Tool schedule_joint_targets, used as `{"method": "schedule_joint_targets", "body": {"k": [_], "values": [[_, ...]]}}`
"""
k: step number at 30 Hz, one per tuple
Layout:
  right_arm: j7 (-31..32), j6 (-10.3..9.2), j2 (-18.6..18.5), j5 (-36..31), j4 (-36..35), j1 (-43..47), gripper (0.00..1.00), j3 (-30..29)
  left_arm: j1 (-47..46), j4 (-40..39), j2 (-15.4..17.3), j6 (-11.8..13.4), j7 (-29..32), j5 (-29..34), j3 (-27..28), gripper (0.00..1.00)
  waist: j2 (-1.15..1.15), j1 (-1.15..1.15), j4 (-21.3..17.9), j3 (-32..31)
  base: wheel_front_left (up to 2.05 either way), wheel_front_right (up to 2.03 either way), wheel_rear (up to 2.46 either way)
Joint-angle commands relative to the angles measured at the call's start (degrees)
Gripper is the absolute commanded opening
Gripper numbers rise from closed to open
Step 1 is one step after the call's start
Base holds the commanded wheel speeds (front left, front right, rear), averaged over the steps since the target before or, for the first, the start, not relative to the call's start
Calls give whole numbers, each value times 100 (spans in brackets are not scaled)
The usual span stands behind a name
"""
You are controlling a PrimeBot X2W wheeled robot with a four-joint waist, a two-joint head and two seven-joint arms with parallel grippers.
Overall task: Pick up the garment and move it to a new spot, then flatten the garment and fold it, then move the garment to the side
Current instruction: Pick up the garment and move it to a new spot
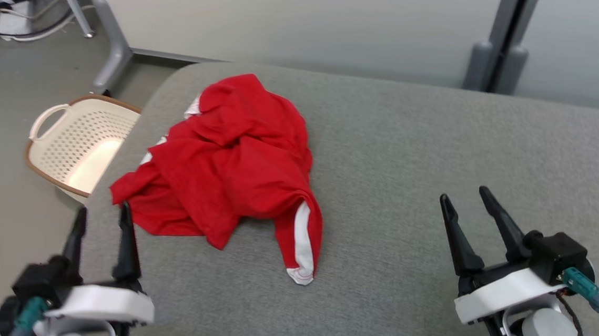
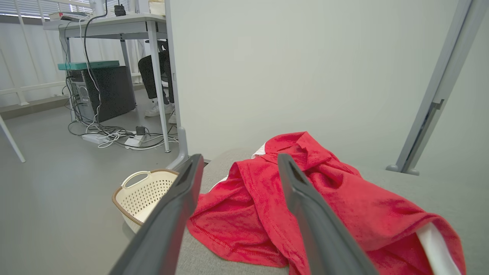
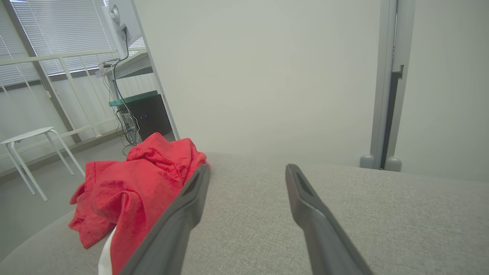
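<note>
Left pincer (image 1: pixel 103 207) spread, empty, beside crumpled garment (image 1: pixel 235 156); right pincer (image 1: pixel 463 193) likewise.

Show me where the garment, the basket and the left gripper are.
garment (image 1: pixel 236 162), head view, middle of the crumpled red cloth.
basket (image 1: pixel 86 135), head view, perforated inner wall.
left gripper (image 1: pixel 102 207), head view, midway between its fingertips.

Cream basket (image 1: pixel 89 132), grey cushion (image 1: pixel 408 144), white stool (image 3: pixel 28 133)

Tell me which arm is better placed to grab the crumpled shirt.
Probably left. The left gripper, open, sits beside the garment; the right gripper, also open, is far off over bare cushion.
</note>
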Motion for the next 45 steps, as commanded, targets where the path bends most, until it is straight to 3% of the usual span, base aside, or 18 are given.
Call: {"method": "schedule_joint_targets", "body": {"k": [1,5,10,22,25,29,33,34,35,41,45], "values": [[-6,0,-17,-70,-8,-56,100,-26,-152,10,58,-10,-2,-38,43,100,0,0,-298,307,0,0,0],[-7,0,-18,-264,-137,-254,100,-171,-776,418,362,-72,205,-80,-22,100,0,0,-610,623,0,0,0],[-6,0,-48,-436,-279,-424,100,-303,-1690,1027,718,-151,1067,-471,-309,100,0,0,-955,877,0,0,0],[35,0,-106,-588,-537,-736,100,-161,-3238,1740,1660,-146,3133,-2334,-1419,100,0,0,-1616,1518,0,0,0],[22,0,-98,-615,-542,-774,100,-156,-3467,2078,1811,-148,3443,-2568,-1495,100,0,0,-1756,1635,0,0,0],[7,0,-77,-605,-531,-818,100,-118,-3724,2589,2057,-135,3574,-2437,-1619,100,0,0,-1901,1741,0,0,0],[-6,0,-66,-602,-513,-837,100,-104,-3898,3048,2048,-119,3557,-2393,-1680,100,0,0,-1990,1785,0,0,0],[-5,0,-60,-607,-498,-846,100,-99,-3973,3183,2043,-130,3499,-2454,-1705,67,0,0,-2019,1786,0,0,0],[-8,0,-60,-609,-488,-849,100,-106,-4006,3223,2028,-135,3430,-2483,-1705,0,0,0,-2028,1782,0,0,0],[-13,0,-46,-585,-393,-808,100,-125,-4087,3187,2006,-144,3007,-2618,-1863,0,0,0,-2010,1636,0,0,0],[-14,0,-33,-530,-313,-743,100,-80,-4133,2952,2046,-146,2399,-2770,-1923,0,0,0,-1958,1402,0,0,0]]}}
